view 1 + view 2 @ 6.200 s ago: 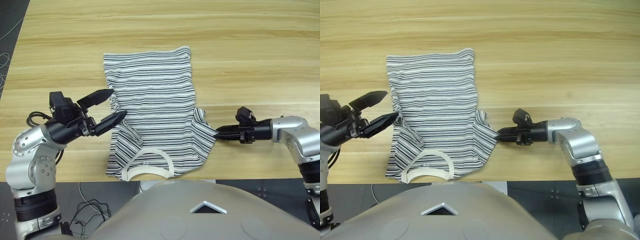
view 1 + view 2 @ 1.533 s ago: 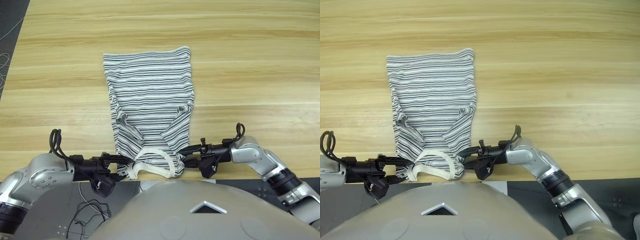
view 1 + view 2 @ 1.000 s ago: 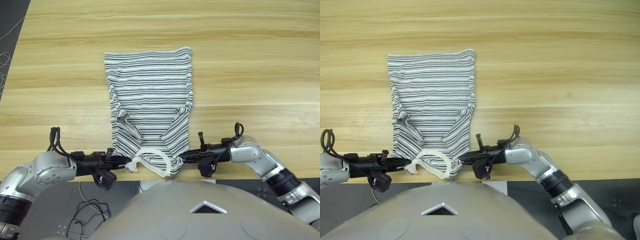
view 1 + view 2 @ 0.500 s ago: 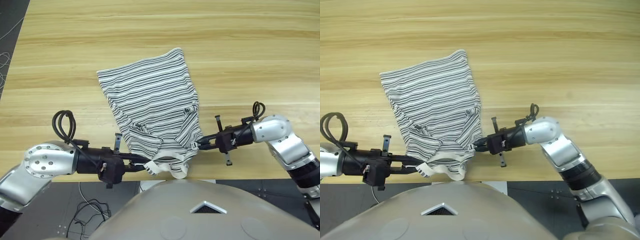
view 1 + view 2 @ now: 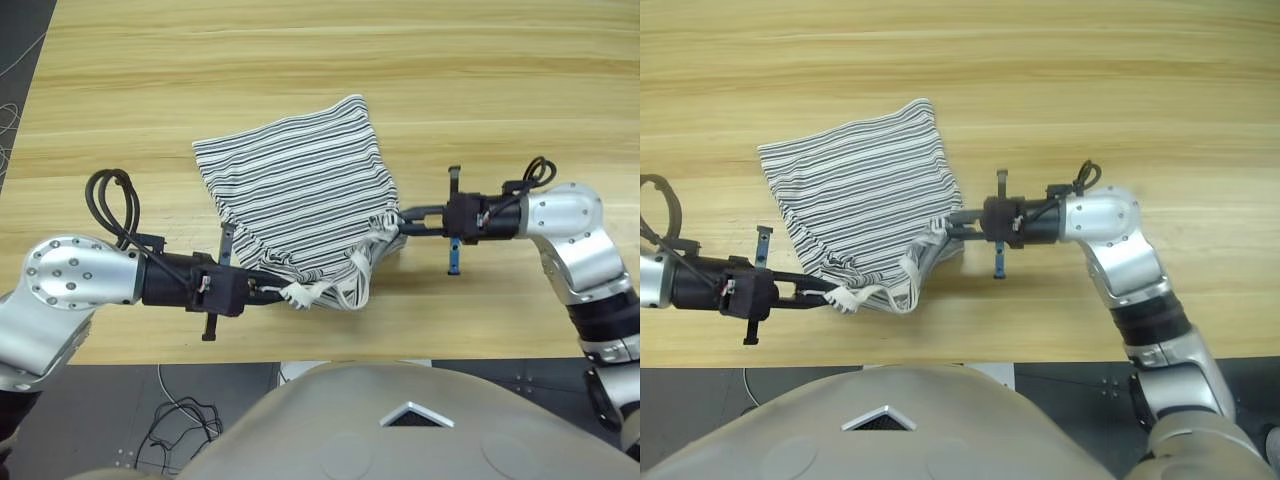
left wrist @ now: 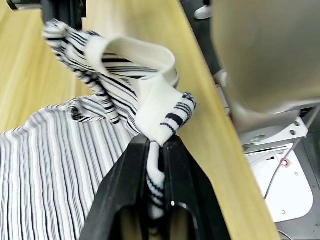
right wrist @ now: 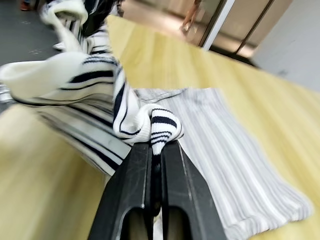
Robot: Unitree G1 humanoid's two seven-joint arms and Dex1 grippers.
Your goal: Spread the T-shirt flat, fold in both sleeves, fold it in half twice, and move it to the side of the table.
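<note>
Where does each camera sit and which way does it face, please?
Left eye view: on the head, looking down at T-shirt and table; both arms show.
Right eye view: beside it, same scene.
Left wrist view: along the left gripper, shut on the T-shirt.
Right wrist view: along the right gripper, likewise shut.
Wrist views share the white collar.

1. T-shirt (image 5: 290, 195): thin dark and white stripes over all the cloth. The dark looks black, perhaps charcoal.
2. Neckband (image 6: 132, 50): plain cream.
3. Tabletop (image 5: 480, 90): pale honey wood with streaky brown grain.
4. Left gripper (image 5: 276, 291) and right gripper (image 5: 403, 221): black jaws.
5. Small bar (image 5: 453, 255) by the right gripper: blue.
6. Floor (image 5: 20, 40): dark grey.
</note>
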